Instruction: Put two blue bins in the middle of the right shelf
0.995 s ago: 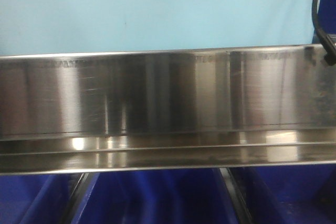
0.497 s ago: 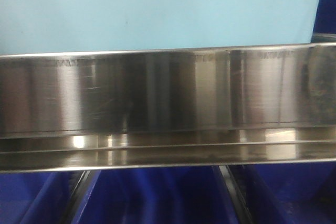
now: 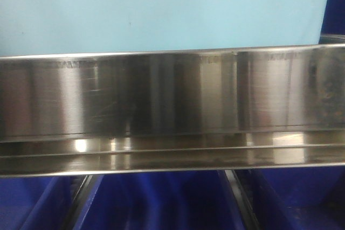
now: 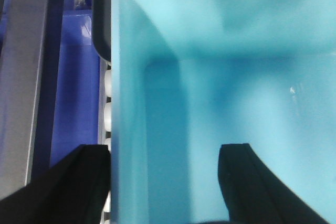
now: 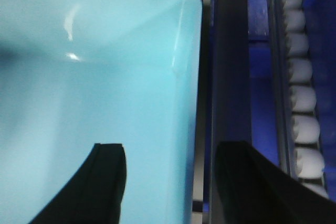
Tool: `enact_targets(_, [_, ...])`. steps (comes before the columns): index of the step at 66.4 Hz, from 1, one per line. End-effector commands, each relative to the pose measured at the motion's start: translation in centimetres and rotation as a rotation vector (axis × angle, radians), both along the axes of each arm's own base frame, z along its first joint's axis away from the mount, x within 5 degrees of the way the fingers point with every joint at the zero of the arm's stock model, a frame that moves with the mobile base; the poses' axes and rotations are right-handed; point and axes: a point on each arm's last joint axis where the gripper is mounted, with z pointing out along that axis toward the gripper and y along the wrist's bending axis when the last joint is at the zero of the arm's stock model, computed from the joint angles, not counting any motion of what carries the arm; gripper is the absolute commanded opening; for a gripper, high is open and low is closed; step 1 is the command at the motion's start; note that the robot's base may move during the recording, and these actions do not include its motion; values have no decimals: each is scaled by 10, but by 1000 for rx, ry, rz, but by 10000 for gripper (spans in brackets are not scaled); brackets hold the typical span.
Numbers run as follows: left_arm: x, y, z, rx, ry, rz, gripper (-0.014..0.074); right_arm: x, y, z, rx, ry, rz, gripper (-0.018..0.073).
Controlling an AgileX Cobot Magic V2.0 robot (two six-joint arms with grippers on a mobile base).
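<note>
Left claw [image 4: 165,148] and right claw [image 5: 170,147], both spread, straddle the light blue bin's [image 4: 236,77] walls; recommend closing evenly before lifting level.

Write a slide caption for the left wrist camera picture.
Left gripper straddling the side wall of a light blue bin, one finger inside and one outside, white rollers alongside.

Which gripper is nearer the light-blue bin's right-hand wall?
Right. The right gripper straddles that wall of the light-blue bin, one finger inside and one outside. The left gripper straddles the opposite, left-hand wall.
</note>
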Motion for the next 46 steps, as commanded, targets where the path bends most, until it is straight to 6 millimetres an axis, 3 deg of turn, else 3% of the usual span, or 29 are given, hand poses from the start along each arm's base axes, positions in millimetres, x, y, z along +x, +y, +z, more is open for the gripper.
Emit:
enact_targets(1, [-2,-2,1,-3,-5,-10,352,-3,-2,-6,-1,15,-14,279])
enact_targets(10, [-2,-2,-3,3,8,-10,352,-4,-2,-16,-3,48,-33,279])
enact_targets(46, [-4,-3,-16,-9,58,-9,352,1,-14,-16,17,55,-90,279])
